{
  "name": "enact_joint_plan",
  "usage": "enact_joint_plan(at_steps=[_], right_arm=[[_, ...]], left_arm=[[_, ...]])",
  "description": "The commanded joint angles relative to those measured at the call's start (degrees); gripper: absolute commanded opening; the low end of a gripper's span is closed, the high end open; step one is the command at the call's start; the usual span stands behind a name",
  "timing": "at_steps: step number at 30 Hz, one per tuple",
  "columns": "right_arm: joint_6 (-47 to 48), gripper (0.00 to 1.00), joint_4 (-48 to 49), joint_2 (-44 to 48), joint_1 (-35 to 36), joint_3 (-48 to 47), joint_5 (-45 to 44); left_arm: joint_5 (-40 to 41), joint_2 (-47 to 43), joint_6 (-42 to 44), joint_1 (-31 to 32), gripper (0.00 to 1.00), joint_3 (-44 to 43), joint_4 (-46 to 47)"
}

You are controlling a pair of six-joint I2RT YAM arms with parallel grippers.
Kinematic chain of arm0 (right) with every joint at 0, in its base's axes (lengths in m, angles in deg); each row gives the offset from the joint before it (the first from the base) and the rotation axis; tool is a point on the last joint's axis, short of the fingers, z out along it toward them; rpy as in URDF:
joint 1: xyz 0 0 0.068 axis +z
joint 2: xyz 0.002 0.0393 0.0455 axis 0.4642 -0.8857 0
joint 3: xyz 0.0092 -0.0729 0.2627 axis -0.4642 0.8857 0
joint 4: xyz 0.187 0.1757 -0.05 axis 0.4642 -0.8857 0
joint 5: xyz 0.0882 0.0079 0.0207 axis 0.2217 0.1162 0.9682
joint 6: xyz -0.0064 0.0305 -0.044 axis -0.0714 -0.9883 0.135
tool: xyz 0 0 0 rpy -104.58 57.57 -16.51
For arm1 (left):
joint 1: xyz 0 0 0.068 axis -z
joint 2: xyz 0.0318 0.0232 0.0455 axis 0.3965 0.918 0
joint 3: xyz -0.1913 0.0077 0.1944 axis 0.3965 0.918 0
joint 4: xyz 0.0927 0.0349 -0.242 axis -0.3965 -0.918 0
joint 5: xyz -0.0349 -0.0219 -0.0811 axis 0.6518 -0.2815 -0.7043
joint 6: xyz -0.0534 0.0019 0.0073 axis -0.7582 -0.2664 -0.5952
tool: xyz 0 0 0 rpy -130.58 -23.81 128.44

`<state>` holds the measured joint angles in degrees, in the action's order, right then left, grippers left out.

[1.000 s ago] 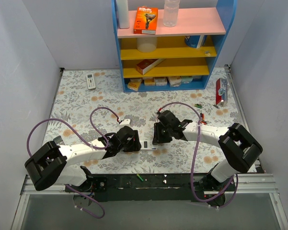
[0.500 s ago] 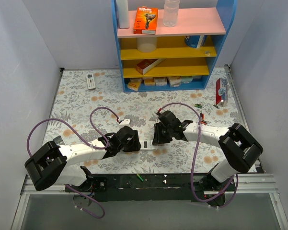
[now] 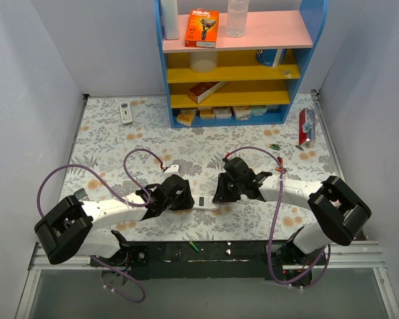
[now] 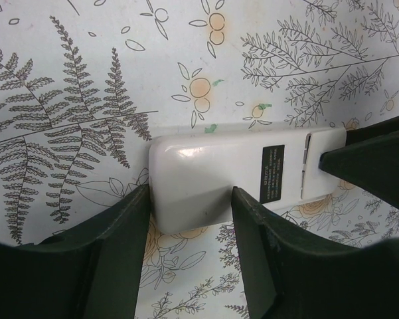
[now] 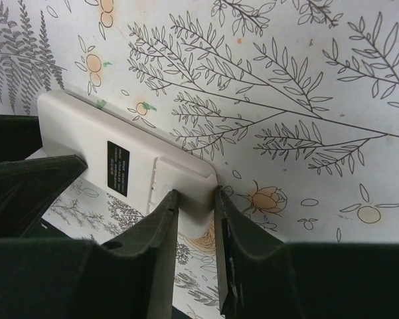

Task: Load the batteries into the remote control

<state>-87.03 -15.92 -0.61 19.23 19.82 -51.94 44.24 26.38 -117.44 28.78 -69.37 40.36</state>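
1. I see the remote control (image 3: 205, 201) lying back-up near the middle of the worktop's (image 3: 119, 153) near edge, long axis along that edge, with the cover end pointing right.
2. Left pincer (image 4: 189, 199) is clamped across its left end.
3. Right pincer (image 5: 194, 199) is pinching its right end.

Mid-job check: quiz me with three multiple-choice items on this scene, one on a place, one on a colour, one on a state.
1. Where is the remote? A on the shelf; B between the left gripper and the right gripper; C on the rail by the arm bases.
2. What colour is the label on it? A black; B red; C green.
3. Which face of it is up? A red button face; B plain white back; C neither, it stands on end.
Key: 1 B, the top view shows both grippers meeting at its ends. 2 A, both wrist views show a black label. 3 B, only white casing with the label shows.
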Motion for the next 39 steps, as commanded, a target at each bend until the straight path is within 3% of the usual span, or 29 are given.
enact_joint_plan(at_steps=[1,13,19,27,35,39], right_arm=[[-2.0,0.12,-2.2,-3.7,1.9,3.9,6.5],[-6.4,0.01,-0.3,-3.5,1.9,8.0,8.7],[-11.4,0.01,0.9,-0.7,1.9,9.2,8.1],[-16.1,0.01,3.4,2.2,1.9,11.9,8.8],[-16.7,0.01,6.8,0.0,1.6,10.9,8.9],[-9.0,0.01,0.0,-0.7,1.2,5.9,5.3]], left_arm=[[-4.1,0.3,-1.0,0.5,0.47,-0.3,0.9],[-5.7,-0.3,-2.6,0.5,0.45,-0.2,1.1],[-10.3,-0.2,-5.2,0.7,0.39,0.1,3.7],[-10.8,-4.0,-11.2,1.3,0.33,2.6,6.8],[-14.0,-4.4,-19.2,2.2,0.33,7.1,18.4],[-11.9,-5.2,-19.8,2.2,0.44,6.8,17.8]])
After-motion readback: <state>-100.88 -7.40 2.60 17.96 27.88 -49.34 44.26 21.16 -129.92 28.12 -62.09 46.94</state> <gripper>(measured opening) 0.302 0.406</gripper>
